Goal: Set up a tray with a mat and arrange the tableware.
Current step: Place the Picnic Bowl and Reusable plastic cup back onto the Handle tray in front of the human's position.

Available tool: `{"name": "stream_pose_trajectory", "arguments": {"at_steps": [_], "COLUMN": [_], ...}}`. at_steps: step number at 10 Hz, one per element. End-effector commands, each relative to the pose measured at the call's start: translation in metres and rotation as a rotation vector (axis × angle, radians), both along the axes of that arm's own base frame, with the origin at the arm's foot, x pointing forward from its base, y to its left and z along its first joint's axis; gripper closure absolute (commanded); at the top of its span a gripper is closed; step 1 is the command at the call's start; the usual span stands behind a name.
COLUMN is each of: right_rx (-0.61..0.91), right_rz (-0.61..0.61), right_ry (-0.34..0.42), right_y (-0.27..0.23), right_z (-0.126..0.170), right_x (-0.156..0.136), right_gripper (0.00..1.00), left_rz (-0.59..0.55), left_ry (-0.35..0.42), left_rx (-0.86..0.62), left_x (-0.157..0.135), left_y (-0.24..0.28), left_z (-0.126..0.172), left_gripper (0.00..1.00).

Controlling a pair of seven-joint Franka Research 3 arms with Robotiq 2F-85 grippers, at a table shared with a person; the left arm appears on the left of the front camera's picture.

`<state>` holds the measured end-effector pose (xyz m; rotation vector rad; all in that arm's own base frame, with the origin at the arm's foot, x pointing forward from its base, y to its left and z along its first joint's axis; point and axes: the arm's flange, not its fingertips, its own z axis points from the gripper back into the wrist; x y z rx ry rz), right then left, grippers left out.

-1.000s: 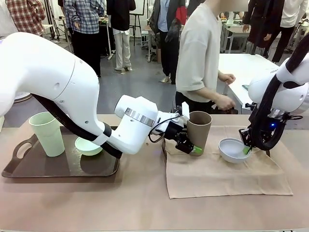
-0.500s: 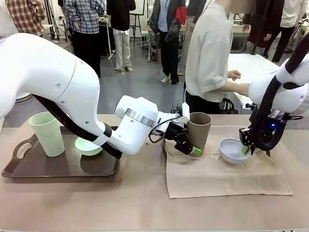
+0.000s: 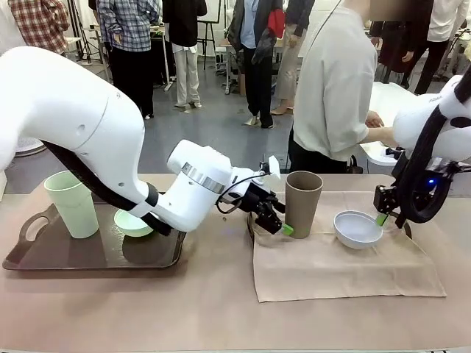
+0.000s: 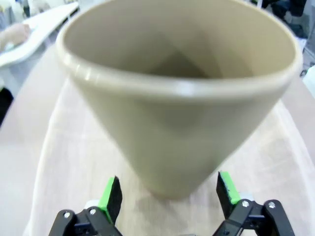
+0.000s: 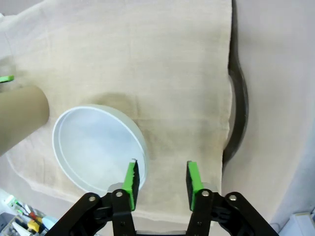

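**Left gripper** (image 4: 168,192): the jaws are spread wide and grasp nothing. The tan-brown tumbler (image 4: 177,108) stands upright directly ahead of the gripper, with its base in line with the gap. A clear space shows between the tumbler wall and each green pad (image 4: 110,192). The tumbler's rim is blurred and cut off at the top of the left wrist view.

**Right gripper** (image 5: 161,179): the jaws are apart and hold nothing, with bare mat (image 5: 147,59) between them. The pale blue-white bowl (image 5: 96,147) sits upright on the mat just beside one finger. That finger's pad overlaps the bowl's rim in the right wrist view, and contact cannot be judged.

**Beyond the right gripper**, on the side away from the bowl, a dark tray rim (image 5: 239,113) curves out from under the mat's edge. Most of the rest of that tray is hidden by the cloth.

**Well apart from the left gripper**, back past its arm, a second brown tray (image 3: 92,254) lies on the table (image 3: 213,309). It carries the mint green tumbler (image 3: 71,204), upright, and the mint green bowl (image 3: 132,220), which is partly hidden by the arm.

**Count:**
- Tumblers: two
- Bowls: two
- Trays: two
- Mats: one

**Far side of the table:** a person in a pale shirt (image 3: 335,95) stands there, turned sideways. The hands are hard to make out.
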<state>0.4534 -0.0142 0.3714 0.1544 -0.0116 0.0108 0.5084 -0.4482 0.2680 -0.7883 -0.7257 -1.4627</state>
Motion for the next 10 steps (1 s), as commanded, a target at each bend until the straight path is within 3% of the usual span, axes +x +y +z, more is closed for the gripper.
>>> {"name": "stream_pose_trajectory", "arguments": {"at_steps": [1,3,4,6,7,10], "right_rx": [-0.005,-0.006,-0.013,-0.028,-0.041,-0.061], "right_rz": [0.023,0.032,0.035,0.058,0.065,0.08], "right_ry": [-0.007,-0.014,-0.029,-0.051,-0.06,-0.093], "right_y": [-0.009,-0.011,-0.011,-0.004,0.0,0.008], "right_z": [0.01,0.025,0.033,0.047,0.055,0.081], "right_x": [-0.014,-0.026,-0.031,-0.035,-0.037,-0.05], "right_gripper": [0.0,0.0,0.0,0.0,0.0,0.0], "left_rz": [0.003,0.053,0.141,0.182,0.181,0.319], "left_ry": [0.097,0.153,0.107,0.019,0.065,0.026], "left_rx": [0.101,0.296,0.409,0.487,0.576,0.825], "left_x": [-0.008,-0.024,-0.043,-0.066,-0.074,-0.091], "left_y": [0.02,0.044,0.056,0.072,0.079,0.078], "left_z": [0.027,0.072,0.108,0.155,0.18,0.228], "left_gripper": [0.0,0.0,0.0,0.0,0.0,0.0]}}
